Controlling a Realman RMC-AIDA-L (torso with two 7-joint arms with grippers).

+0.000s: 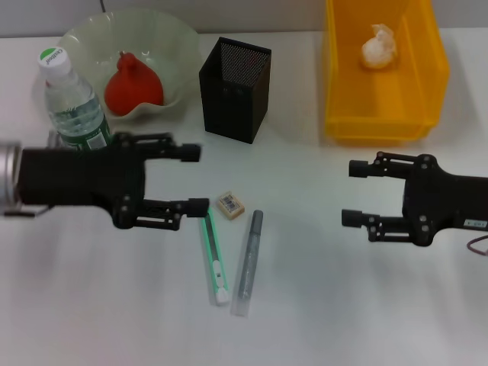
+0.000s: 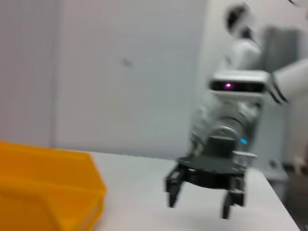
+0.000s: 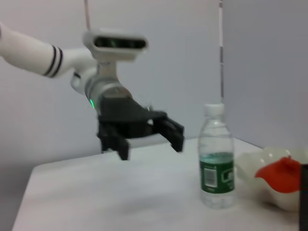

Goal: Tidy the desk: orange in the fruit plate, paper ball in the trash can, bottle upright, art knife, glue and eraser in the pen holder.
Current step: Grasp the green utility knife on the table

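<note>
The orange (image 1: pixel 133 82) lies in the pale fruit plate (image 1: pixel 171 38) at the back left, also seen as orange (image 3: pixel 281 173) in plate (image 3: pixel 252 166). The bottle (image 1: pixel 72 103) (image 3: pixel 216 163) stands upright beside the plate. A paper ball (image 1: pixel 379 46) rests in the yellow trash can (image 1: pixel 381 99) (image 2: pixel 48 187). The eraser (image 1: pixel 229 204), a green-and-white art knife (image 1: pixel 214 259) and a grey glue stick (image 1: pixel 249 263) lie on the desk in front of the black mesh pen holder (image 1: pixel 235 88). My left gripper (image 1: pixel 197 179) (image 3: pixel 151 149) hovers open just left of the eraser. My right gripper (image 1: pixel 351 193) (image 2: pixel 198 207) is open and empty, at the right.
The white desk (image 1: pixel 343 305) stretches out in front of both grippers. The pen holder stands between the fruit plate and the yellow trash can along the back edge.
</note>
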